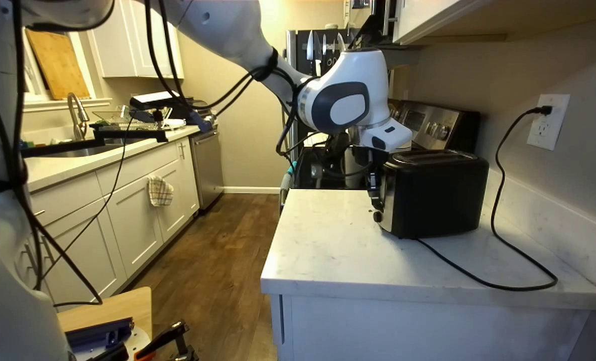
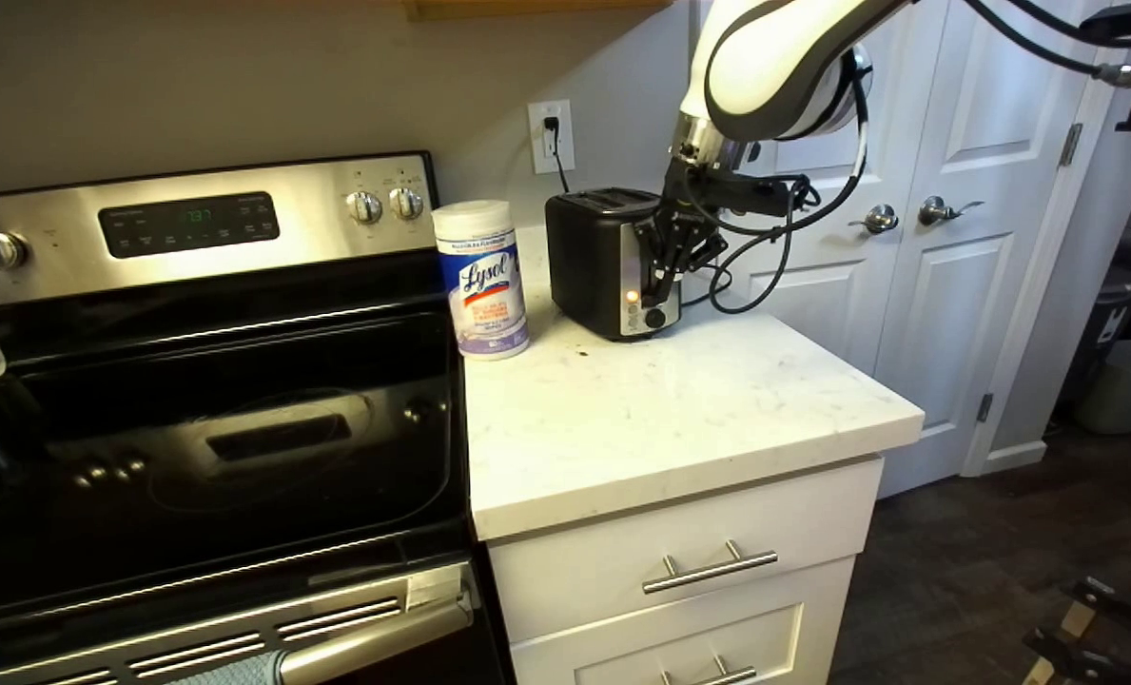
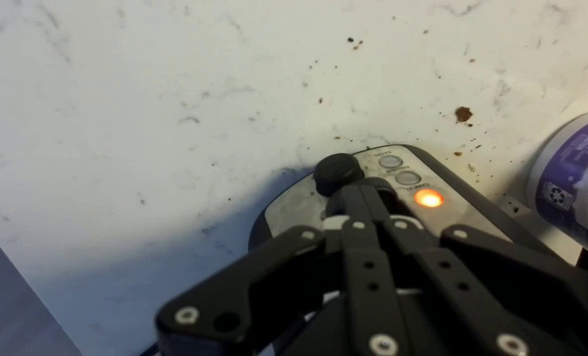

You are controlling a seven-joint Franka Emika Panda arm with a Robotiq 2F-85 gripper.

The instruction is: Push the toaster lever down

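At the toaster (image 2: 592,262) | fingers (image 3: 353,202) pressed together | 1 lit button (image 3: 429,198), "CANCEL" beside | canister (image 2: 485,285): "Lysol"

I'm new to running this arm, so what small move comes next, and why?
Probably ease the gripper back from the toaster: its orange light glows, suggesting the lever is latched, and the closed fingers sit low by its front, near the knob. I can't make out the lever itself.

The toaster (image 2: 595,266) blocks my fingers (image 3: 356,205) on one side, its knob (image 3: 337,173) just below; a Lysol canister (image 2: 485,285) stands near it. Over the counter (image 1: 328,240) before the toaster I have room.
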